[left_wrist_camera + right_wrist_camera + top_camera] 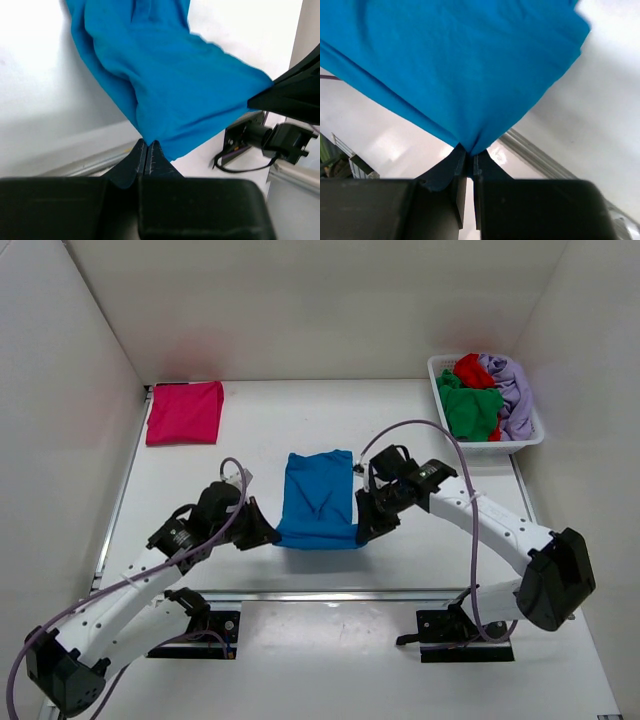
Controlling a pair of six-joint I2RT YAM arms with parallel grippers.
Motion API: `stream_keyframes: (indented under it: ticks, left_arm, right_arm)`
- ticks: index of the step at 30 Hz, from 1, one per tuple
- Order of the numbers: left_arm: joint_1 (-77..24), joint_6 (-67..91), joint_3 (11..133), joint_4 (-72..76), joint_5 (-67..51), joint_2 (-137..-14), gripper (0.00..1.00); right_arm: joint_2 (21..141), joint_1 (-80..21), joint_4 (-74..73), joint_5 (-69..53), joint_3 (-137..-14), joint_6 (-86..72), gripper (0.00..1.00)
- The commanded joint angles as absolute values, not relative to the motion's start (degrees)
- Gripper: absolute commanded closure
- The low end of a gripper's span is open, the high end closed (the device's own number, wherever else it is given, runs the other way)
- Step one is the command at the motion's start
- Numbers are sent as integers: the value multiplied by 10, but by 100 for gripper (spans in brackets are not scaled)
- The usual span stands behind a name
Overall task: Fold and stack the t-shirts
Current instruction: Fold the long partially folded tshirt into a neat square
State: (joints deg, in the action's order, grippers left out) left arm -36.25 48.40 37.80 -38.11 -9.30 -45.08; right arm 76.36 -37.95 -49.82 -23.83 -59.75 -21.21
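blue t-shirt (318, 498), magenta t-shirt (185, 412), white basket (492, 448)

Top view: bright, even, diffuse; shadows faint and soft. Left wrist: white matte tabletop (30, 60) blown out up-left of left gripper (148, 150), near housing blurred. Right wrist: glare spots flanking right gripper (469, 157); bright blue soft fabric t-shirt (470, 65) sharp

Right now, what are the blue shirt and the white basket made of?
The blue shirt looks like soft, matte cloth, maybe cotton: it creases and bunches to a point where the right gripper pinches its corner. The basket looks like stiff, smooth white plastic: its rim is straight and crisp around the piled shirts, though it is too small to be sure.
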Motion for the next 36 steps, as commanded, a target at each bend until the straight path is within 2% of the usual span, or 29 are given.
stream_keyframes:
  ticks: [1, 13, 20, 34, 36]
  left_arm:
    - [-338, 440, 421, -404, -58, -477, 100]
    - [-244, 387, 494, -330, -106, -605, 100]
    - [-229, 384, 525, -273, -125, -674, 100]
    - [-180, 400, 535, -171, -159, -788, 100]
    - [-182, 405, 534, -155, -165, -799, 97]
  right_arm:
    - [787, -359, -575, -217, -646, -161, 100]
    - [906, -287, -586, -228, -786, -98, 100]
    - [962, -254, -583, -233, -845, -83, 100]
    - [1063, -212, -516, -267, -866, -66, 100]
    - [1075, -204, -508, -272, -873, -65, 100]
